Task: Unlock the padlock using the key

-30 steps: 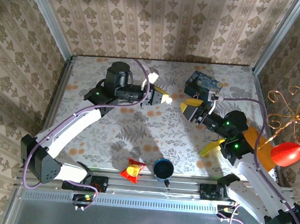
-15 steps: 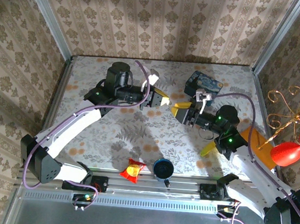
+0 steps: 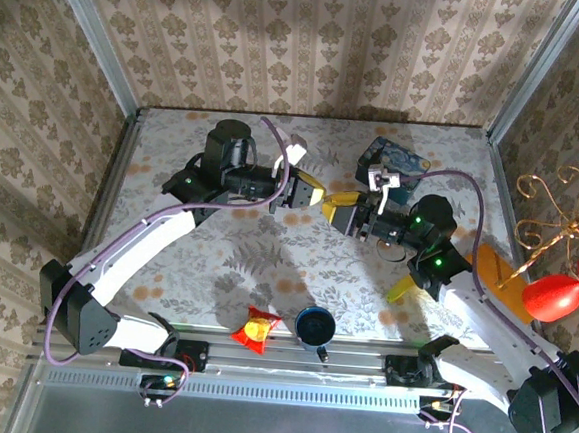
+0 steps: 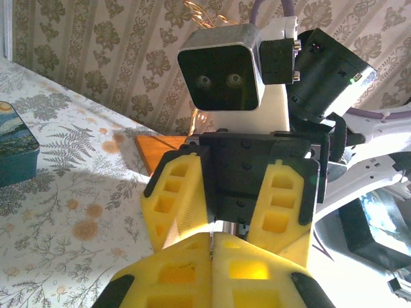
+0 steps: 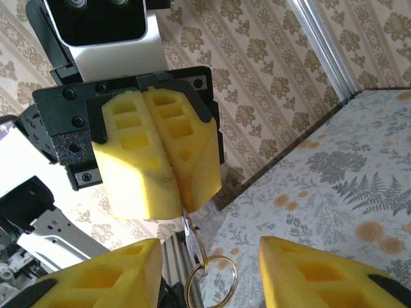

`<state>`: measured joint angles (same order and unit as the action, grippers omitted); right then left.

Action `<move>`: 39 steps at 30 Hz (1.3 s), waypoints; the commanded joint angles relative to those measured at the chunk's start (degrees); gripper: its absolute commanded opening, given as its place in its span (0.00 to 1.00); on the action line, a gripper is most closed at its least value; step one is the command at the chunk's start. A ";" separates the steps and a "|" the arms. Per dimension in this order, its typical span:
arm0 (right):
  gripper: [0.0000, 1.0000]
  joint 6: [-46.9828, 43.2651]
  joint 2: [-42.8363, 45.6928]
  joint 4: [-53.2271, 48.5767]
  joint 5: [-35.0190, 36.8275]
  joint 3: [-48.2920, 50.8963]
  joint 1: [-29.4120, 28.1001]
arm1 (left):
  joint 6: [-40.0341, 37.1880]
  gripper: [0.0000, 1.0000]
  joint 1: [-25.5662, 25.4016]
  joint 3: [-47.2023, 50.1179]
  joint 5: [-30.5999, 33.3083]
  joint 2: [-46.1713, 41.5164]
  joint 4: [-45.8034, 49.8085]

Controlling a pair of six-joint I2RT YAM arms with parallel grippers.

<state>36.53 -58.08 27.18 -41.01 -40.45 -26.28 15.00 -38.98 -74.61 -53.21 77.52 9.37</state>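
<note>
Tip to tip above the worktop [image 5: 359, 212]: L fingers [image 5: 138, 186] pressed together, pinching a small metal piece [image 5: 190, 226] w/ a wire ring [image 5: 210, 274] dangling off it. Key or padlock? Too small to tell. R fingers [image 5: 302, 269] spread, the ring hanging in the gap btwn them, apparently untouched. Piece's long axis runs tip-out, straight toward the R arm, so R looks best placed to engage it.

Bright, uneven overhead light fills the top view, and the arms throw dark, soft-edged shadows on the desk [image 3: 288, 265]. From the left wrist, hard light streaks the desk and the lower right corner burns out to white. From the right wrist, the near fingers [image 5: 96, 282] of the right claw [image 5: 209, 249] are blurred.
</note>
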 commanded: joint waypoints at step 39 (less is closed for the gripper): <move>0.00 -3.32 5.09 -14.43 20.75 -0.52 0.75 | 12.82 1.00 4.85 9.08 9.24 -4.54 -18.71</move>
<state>34.02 -54.08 17.80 -29.30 -40.12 -26.09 27.24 -34.76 -66.94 -49.06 76.36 -6.33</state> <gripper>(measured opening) 0.038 0.996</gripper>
